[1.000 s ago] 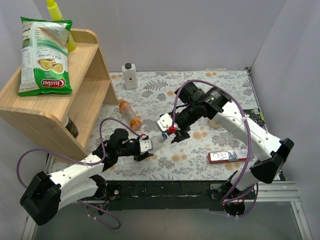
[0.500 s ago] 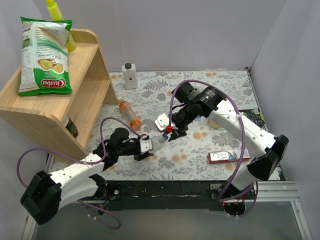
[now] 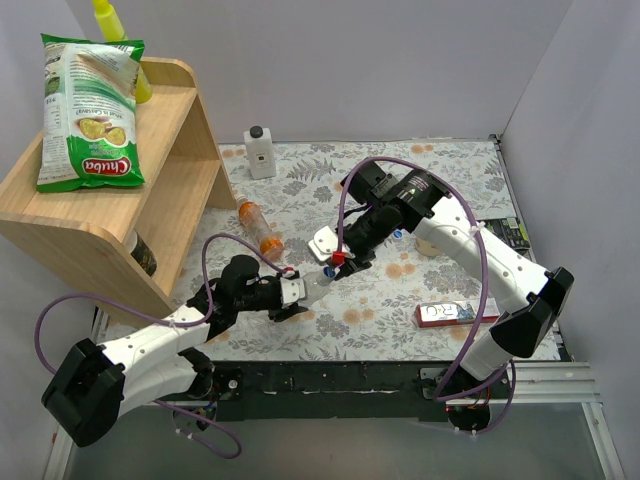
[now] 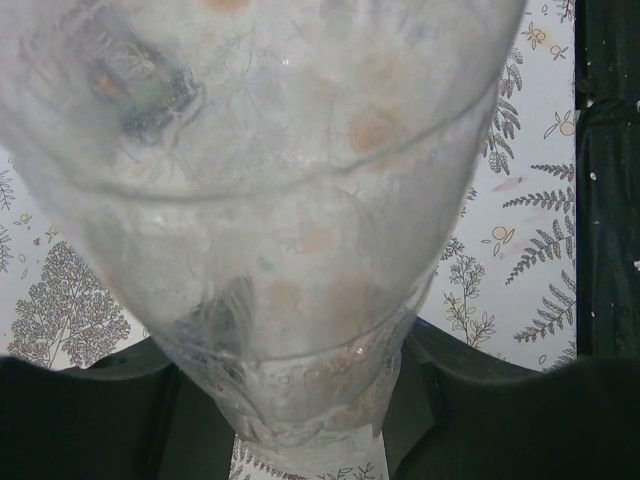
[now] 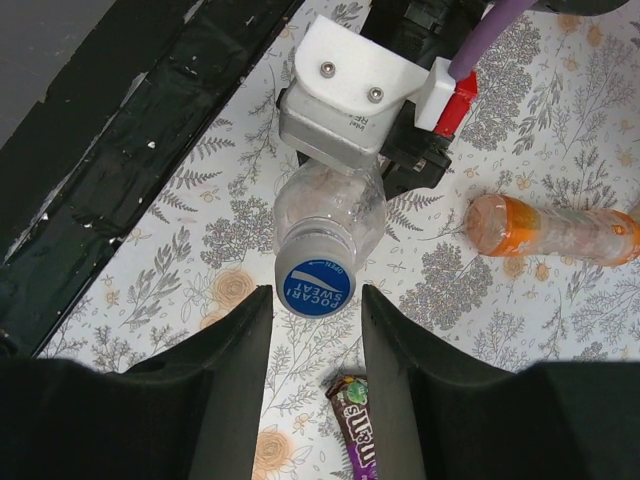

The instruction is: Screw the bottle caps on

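My left gripper (image 3: 298, 291) is shut on the base of a clear bottle (image 3: 316, 284), which it holds tilted, neck toward the right arm. In the left wrist view the bottle (image 4: 290, 200) fills the frame between the gripper's (image 4: 312, 425) dark fingers. In the right wrist view a blue-topped cap (image 5: 315, 287) sits on the bottle's neck. My right gripper (image 5: 316, 300) is open, one finger close on each side of the cap with thin gaps. It also shows in the top view (image 3: 334, 262). An orange bottle (image 3: 262, 230) lies on the mat, also seen in the right wrist view (image 5: 550, 228).
A white square bottle with black cap (image 3: 260, 152) stands at the back. A wooden shelf (image 3: 170, 190) with a chips bag (image 3: 90, 110) stands on the left. A red box (image 3: 455, 313) lies front right. A candy bag (image 5: 357, 420) lies under the right gripper.
My right arm has barely moved, but its open fingers have drawn closer together around the cap. The left arm and the bottle have stayed in place.
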Controlling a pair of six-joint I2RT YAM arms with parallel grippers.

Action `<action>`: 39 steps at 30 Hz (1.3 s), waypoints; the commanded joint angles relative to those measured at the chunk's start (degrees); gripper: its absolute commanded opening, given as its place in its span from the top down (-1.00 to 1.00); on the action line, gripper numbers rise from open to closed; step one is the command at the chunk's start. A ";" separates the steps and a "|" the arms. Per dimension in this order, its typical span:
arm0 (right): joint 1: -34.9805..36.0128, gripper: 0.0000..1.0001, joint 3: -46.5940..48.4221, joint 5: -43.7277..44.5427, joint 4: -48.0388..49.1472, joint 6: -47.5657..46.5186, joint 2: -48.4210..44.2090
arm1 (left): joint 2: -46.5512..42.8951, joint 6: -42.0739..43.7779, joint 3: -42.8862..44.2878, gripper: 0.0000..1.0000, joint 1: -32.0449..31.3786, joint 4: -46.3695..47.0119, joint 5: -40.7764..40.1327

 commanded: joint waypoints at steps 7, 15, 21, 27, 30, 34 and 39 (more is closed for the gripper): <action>0.54 0.05 1.46 -0.93 -1.50 -1.57 -0.17 | 0.36 -3.16 2.03 1.00 -0.33 3.13 -0.25; 0.71 0.16 1.46 0.04 0.52 1.67 0.44 | 0.44 -4.21 2.12 1.00 -0.33 3.48 -0.60; 1.15 0.26 1.02 1.18 1.93 3.61 0.53 | 0.36 -5.27 2.21 1.00 -0.33 4.10 -0.77; 1.15 -0.08 -0.73 1.89 5.97 5.63 -1.22 | 0.36 -4.75 2.38 1.00 -0.33 3.57 -0.51; 1.24 -0.10 0.05 1.62 6.24 5.37 -0.96 | 0.53 -4.48 2.39 1.00 -0.33 3.40 -0.51; 1.41 -0.06 2.25 1.01 2.65 3.62 0.62 | 0.62 -4.65 2.56 1.00 -0.33 3.48 -0.86; 1.50 -0.08 2.61 1.09 0.18 1.94 0.36 | 0.71 -5.18 2.39 1.00 -0.33 3.48 -1.83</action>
